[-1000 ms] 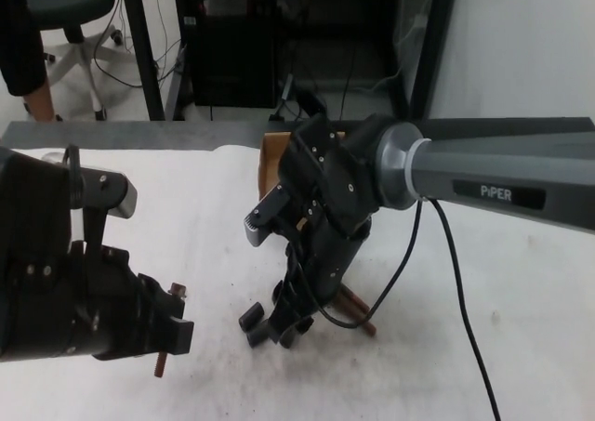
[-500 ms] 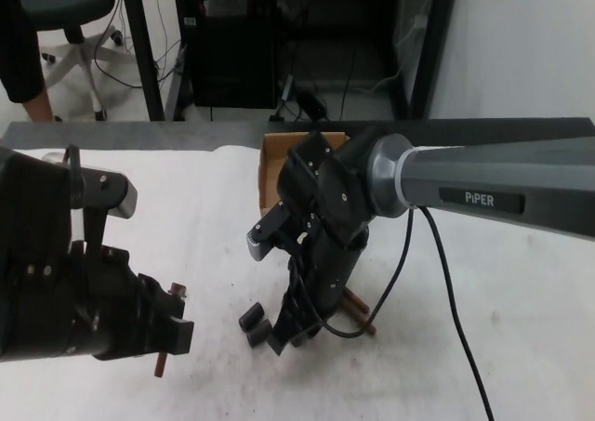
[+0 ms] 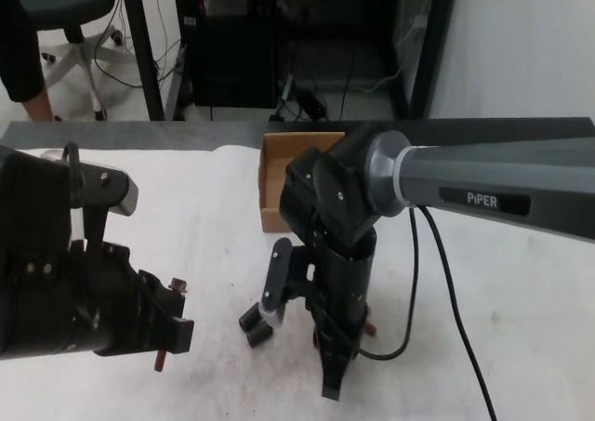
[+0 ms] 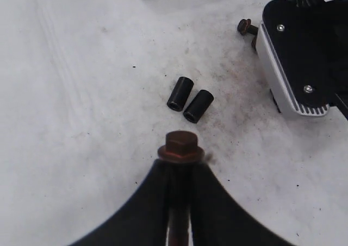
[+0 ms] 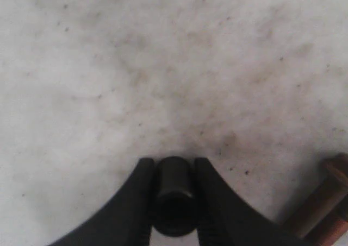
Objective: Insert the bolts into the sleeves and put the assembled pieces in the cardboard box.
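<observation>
Crowding two loose sleeves (image 4: 198, 106) — the right arm (image 4: 304, 50), spare bolt (image 4: 246, 26) beside.

High cam looks fwd/down over bench (image 3: 186, 207); wrist cams sit close.

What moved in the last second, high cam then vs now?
The right gripper swung away from the two loose sleeves toward the camera, carrying a sleeve clamped between its fingers. Its wrist turned, uncovering more of the cardboard box. Unchanged: the left gripper shut on its bolt, the two loose sleeves, and the spare bolts.
</observation>
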